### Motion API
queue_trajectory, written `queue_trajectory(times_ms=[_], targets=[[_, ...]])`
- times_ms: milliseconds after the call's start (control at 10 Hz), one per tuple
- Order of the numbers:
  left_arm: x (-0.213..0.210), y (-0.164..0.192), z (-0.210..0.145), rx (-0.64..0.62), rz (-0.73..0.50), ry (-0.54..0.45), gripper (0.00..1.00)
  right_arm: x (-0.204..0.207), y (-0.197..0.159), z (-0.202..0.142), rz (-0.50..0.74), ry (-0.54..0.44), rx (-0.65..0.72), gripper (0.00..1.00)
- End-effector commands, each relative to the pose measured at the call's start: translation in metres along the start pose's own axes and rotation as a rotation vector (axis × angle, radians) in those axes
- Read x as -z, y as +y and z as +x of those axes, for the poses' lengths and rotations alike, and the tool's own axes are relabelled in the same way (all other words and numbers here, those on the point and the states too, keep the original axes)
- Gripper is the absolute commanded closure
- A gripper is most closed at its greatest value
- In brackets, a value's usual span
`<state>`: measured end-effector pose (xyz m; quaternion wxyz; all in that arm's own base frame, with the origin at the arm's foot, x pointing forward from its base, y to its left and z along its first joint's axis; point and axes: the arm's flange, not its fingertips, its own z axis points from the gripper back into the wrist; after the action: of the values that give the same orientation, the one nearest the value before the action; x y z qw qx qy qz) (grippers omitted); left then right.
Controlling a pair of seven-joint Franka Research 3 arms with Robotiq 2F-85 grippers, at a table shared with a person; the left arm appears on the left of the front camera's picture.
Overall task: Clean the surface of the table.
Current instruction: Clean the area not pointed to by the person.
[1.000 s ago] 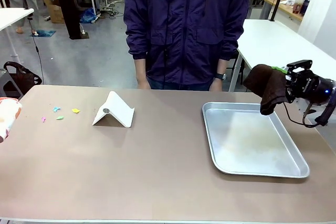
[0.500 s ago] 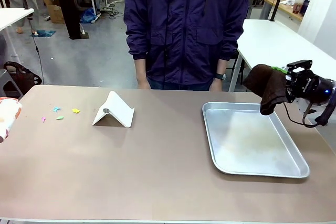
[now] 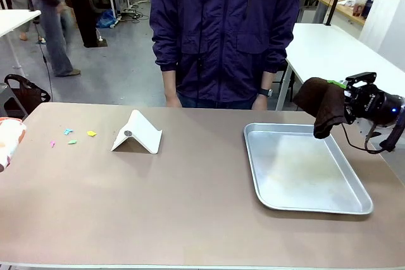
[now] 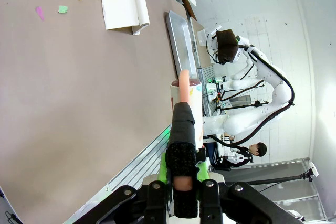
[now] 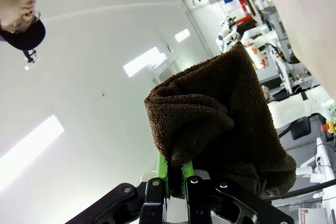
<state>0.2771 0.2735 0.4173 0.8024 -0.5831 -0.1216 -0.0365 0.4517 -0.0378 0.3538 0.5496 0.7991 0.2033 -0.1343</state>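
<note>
The brownish table [image 3: 190, 200] carries a few small coloured paper scraps [image 3: 71, 136] near its far left, and they turn up again as scraps [image 4: 58, 1] in the left wrist view. My right gripper [image 3: 347, 101] hangs above the tray's far right corner, shut on a dark brown cloth [image 3: 321, 104] that droops from it. Up close the cloth [image 5: 220, 114] bulges over the shut gripper [image 5: 176, 174]. My left gripper [image 4: 182, 170] is shut on the black-and-peach handle of a white cylinder [image 4: 190, 106]; this white and orange thing [image 3: 9, 140] pokes in at the left edge.
A shiny metal tray [image 3: 304, 203] lies on the right half of the table. A white folded tent-shaped piece [image 3: 137, 133] stands left of centre. A person in a dark purple jacket [image 3: 224, 30] stands at the far edge, hands down.
Both arms and everything on the table have stayed still. A passer-by has walked into the background at the far left.
</note>
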Motion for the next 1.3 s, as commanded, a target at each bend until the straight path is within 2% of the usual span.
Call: queue_trajectory(times_ms=[0, 100, 200, 300, 600, 800, 900, 1000, 1200], targets=[[0.0, -0.003, -0.001, 0.007, 0.0, 0.005, 1.0, 0.006, 0.006, -0.001, 0.012, -0.008, -0.014, 0.88], [0.0, -0.003, -0.001, 0.007, 0.0, 0.005, 1.0, 0.006, 0.006, -0.001, 0.012, -0.008, -0.014, 0.88], [0.0, 0.0, 0.0, 0.0, 0.0, 0.0, 0.78, 0.006, 0.006, -0.001, 0.012, -0.008, -0.014, 0.88], [0.002, -0.007, 0.008, -0.034, 0.055, -0.019, 0.78, 0.006, 0.006, -0.001, 0.012, -0.008, -0.014, 0.88], [-0.009, -0.016, 0.044, -0.151, 0.262, -0.219, 0.78, 0.006, 0.006, -0.001, 0.012, -0.008, -0.014, 0.88], [-0.015, -0.008, 0.064, -0.223, 0.355, -0.267, 0.78, 0.006, 0.006, -0.001, 0.012, -0.008, -0.014, 0.88], [-0.016, -0.004, 0.071, -0.239, 0.381, -0.263, 0.78, 0.006, 0.006, -0.001, 0.012, -0.008, -0.014, 0.88], [-0.016, 0.003, 0.079, -0.243, 0.426, -0.301, 0.78, 0.006, 0.006, -0.001, 0.012, -0.008, -0.014, 0.88], [-0.014, 0.012, 0.093, -0.274, 0.456, -0.289, 0.78, 0.006, 0.006, -0.001, 0.012, -0.008, -0.014, 0.88]])
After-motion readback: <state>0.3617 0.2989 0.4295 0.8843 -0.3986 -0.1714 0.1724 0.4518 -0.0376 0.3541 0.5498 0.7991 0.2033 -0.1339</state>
